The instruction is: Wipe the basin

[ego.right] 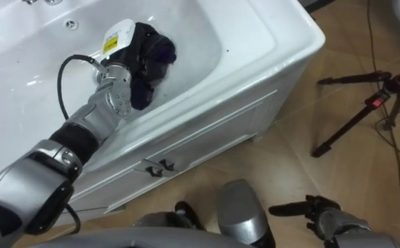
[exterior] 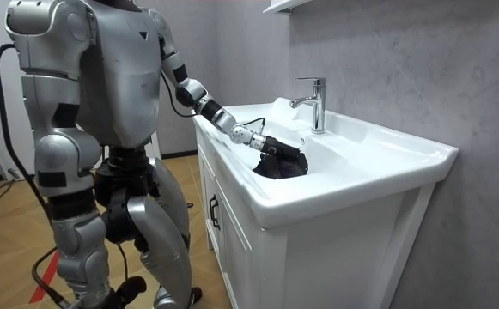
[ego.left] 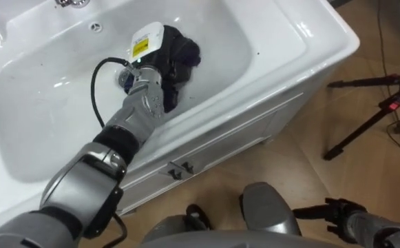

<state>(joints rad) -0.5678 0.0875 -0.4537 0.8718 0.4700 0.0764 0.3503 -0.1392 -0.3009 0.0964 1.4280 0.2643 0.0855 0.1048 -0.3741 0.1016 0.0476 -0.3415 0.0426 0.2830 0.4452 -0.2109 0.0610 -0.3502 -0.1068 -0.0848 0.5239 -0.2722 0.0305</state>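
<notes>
Left hand (ego.left: 160, 67) on bunched black cloth (ego.left: 184, 47) in white ceramic basin (ego.left: 275, 34); grip unreadable. Right hand (ego.right: 313, 207) hangs relaxed. Risk: loose hold, cloth slips mid-stroke.

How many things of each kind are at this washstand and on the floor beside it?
Basin: 1
Faucet: 1
Black cloth: 1
Vanity cabinet: 1
Tripod: 1
Total: 5
</notes>
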